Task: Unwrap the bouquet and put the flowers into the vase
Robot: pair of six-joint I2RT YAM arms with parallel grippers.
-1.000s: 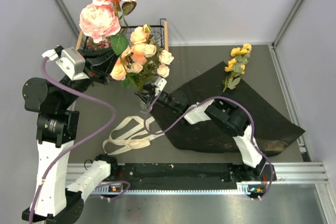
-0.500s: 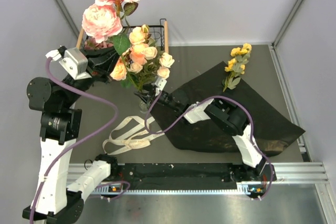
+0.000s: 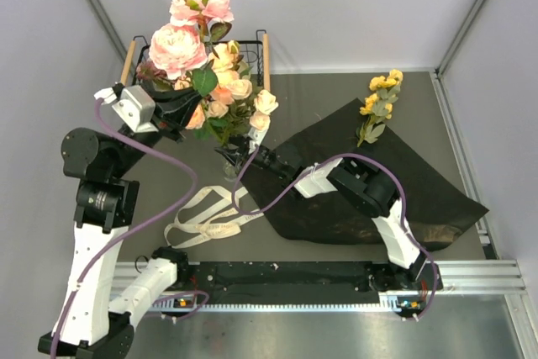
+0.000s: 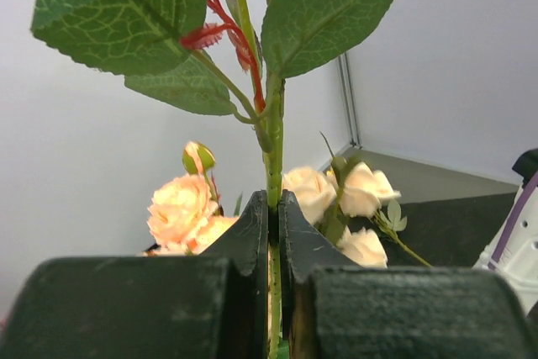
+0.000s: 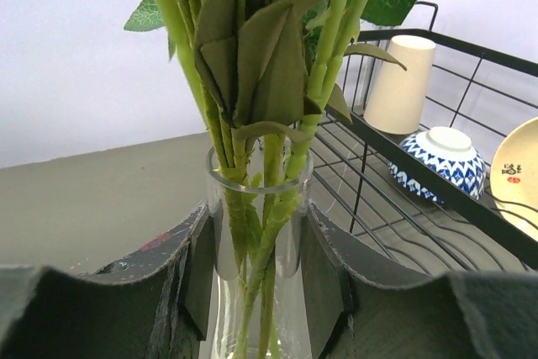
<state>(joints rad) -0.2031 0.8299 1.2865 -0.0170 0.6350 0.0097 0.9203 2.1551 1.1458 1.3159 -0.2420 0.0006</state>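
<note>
On a grey worktop (image 3: 319, 107) between white walls (image 3: 353, 6), the left hand (image 4: 273, 208) pinches the stem of a pink rose (image 3: 176, 50) near the clear vase (image 5: 257, 199) of peach flowers (image 3: 229, 81), clasped by the right hand (image 5: 255, 250); black paper (image 3: 412, 191) lies alongside.

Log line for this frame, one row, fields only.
left tool: shut on pink rose stem | right tool: shut on vase | peach flowers: in vase | yellow sprig: on black paper | ribbon: loose on table

Lab robot cell, white panel walls (image 3: 353, 6), aluminium rail (image 3: 479, 275)
</note>
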